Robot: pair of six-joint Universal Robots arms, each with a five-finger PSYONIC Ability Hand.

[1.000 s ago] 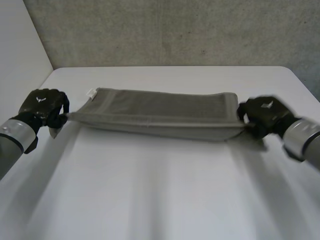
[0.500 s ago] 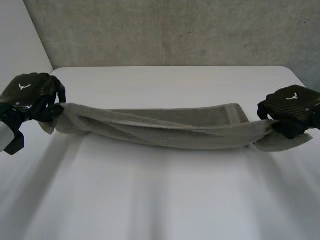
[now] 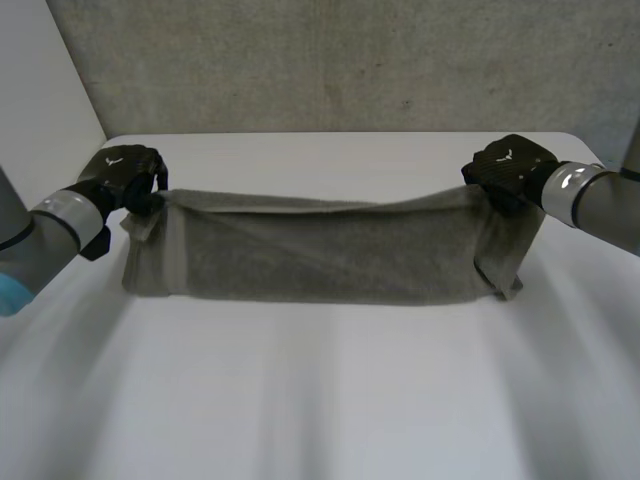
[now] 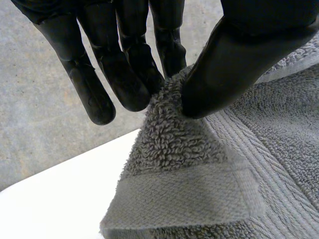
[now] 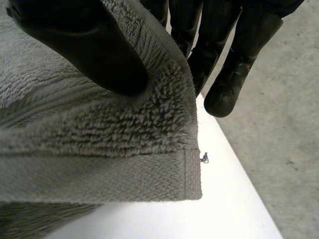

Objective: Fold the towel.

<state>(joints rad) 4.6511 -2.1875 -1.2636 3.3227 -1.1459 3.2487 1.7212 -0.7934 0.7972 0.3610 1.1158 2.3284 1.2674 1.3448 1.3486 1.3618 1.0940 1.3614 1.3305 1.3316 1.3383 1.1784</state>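
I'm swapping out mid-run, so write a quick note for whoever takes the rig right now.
Left hand: shut, thumb and fingers pinching one upper corner of the grey terry towel.
Right hand: shut on the opposite upper corner.
The towel hangs stretched between them, lower edge on the white table.
Done: both corners gripped and raised.
To do: carry the held edge over, lay it down, finish the fold.

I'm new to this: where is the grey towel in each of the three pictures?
Head view: the towel spans the middle of the white table, stretched between the left hand and the right hand.
Left wrist view: one corner of the towel, pinched between the left hand's thumb and fingers.
Right wrist view: the opposite corner, pinched under the right hand's thumb.
Shared landmark: the white table below the towel.
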